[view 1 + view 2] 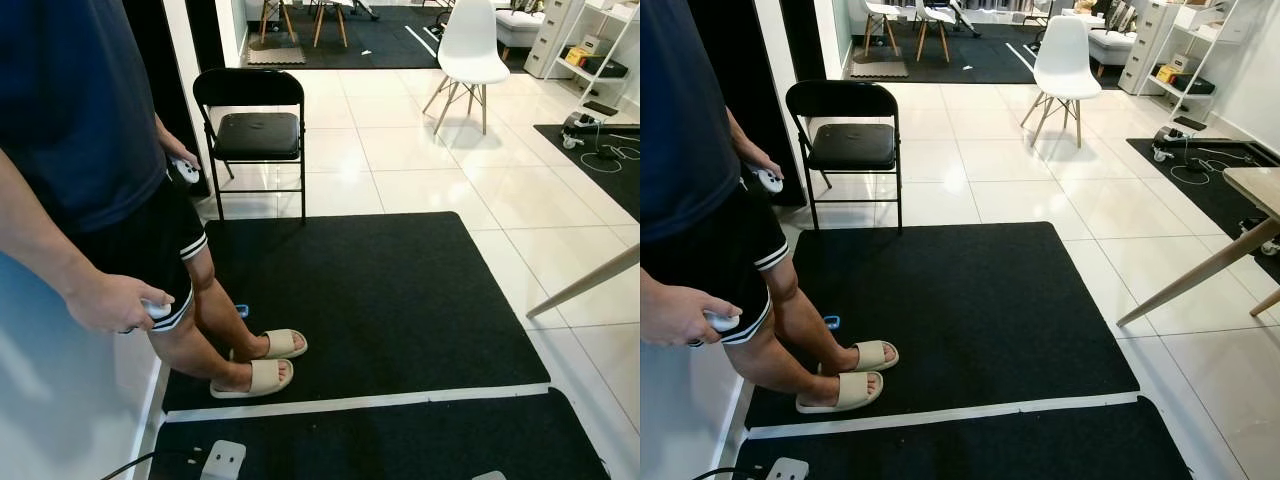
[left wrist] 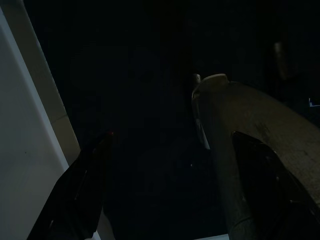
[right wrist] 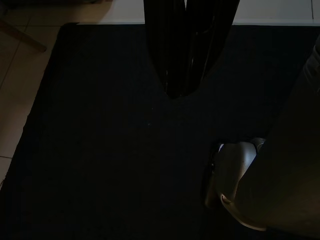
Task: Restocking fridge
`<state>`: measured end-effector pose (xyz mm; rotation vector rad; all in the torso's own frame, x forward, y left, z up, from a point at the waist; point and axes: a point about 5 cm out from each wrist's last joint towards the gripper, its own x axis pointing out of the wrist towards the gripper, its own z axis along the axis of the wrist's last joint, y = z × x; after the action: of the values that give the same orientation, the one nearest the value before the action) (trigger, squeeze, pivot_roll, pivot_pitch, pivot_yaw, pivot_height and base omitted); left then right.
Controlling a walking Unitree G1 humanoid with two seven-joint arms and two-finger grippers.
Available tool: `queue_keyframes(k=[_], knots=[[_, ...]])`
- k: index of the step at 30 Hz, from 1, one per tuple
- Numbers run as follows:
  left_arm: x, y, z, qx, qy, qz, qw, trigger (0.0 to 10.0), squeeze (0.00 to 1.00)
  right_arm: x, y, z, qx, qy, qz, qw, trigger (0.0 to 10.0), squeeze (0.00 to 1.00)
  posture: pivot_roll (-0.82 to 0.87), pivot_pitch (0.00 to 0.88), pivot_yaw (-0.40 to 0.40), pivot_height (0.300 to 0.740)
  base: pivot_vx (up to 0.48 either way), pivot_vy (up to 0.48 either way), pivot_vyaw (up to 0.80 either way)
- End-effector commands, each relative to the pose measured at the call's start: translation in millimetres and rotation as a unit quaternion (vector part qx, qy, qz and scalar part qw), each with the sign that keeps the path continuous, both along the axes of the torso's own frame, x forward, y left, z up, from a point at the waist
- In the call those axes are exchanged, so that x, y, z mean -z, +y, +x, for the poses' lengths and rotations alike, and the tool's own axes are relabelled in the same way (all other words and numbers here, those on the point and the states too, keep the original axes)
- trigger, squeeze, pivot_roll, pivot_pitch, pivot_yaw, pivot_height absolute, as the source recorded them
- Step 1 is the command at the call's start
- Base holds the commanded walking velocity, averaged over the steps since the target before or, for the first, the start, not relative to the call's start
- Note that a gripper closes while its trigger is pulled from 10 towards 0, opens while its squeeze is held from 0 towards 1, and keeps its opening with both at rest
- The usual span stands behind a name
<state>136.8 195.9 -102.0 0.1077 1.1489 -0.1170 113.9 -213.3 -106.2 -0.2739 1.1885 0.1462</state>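
Note:
Both arms hang idle at my sides. In the dark right wrist view my right gripper (image 3: 176, 94) points down at a black mat (image 3: 100, 140), its two black fingers meeting at the tips with nothing between them. The left wrist view is very dark: one black finger (image 2: 80, 195) shows beside a white panel (image 2: 25, 150), with my own grey leg (image 2: 250, 150) close by. In the eye views a tall white surface (image 1: 60, 400) stands at my near left; I cannot tell whether it is the fridge.
A person (image 1: 80, 150) in dark shorts and beige slippers (image 1: 255, 378) stands at my left on the black mat (image 1: 380, 300), a controller in each hand. A black folding chair (image 1: 255, 125) stands behind the mat, a white chair (image 1: 470, 55) farther back, a wooden table leg (image 1: 1200, 272) right.

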Motion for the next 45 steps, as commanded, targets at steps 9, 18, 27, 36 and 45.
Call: queue_keyframes(k=[9,18,27,36,45], knots=[[4,-4.0,-8.9,-0.009,0.019,0.000,1.000,10.0,0.00,1,8.0,1.9,-0.012,0.005,0.014,1.000,10.0,0.00,-0.03,0.026,-0.024,0.740,0.000,0.000,0.00],[2,-5.1,-1.7,-0.029,0.006,-0.001,1.000,10.0,0.00,-3,3.6,13.3,-0.011,-0.008,0.007,1.000,10.0,0.00,-0.03,0.000,-0.030,0.740,0.000,0.000,0.00],[1,-10.9,1.9,-0.027,0.004,-0.008,1.000,10.0,0.00,-3,2.1,13.1,-0.014,0.000,0.002,1.000,10.0,0.00,-0.03,0.000,-0.032,0.740,0.000,0.000,-0.69],[2,-12.9,0.8,-0.024,0.005,-0.009,1.000,10.0,0.00,-3,4.8,14.3,-0.018,0.003,0.003,1.000,10.0,0.00,-0.02,0.000,-0.034,0.740,0.000,0.000,-0.78],[3,-12.9,-1.6,-0.021,0.006,-0.012,1.000,10.0,0.00,-2,4.4,12.1,-0.020,0.009,0.002,1.000,10.0,0.00,-0.03,0.000,-0.031,0.740,0.000,0.000,-0.78]])
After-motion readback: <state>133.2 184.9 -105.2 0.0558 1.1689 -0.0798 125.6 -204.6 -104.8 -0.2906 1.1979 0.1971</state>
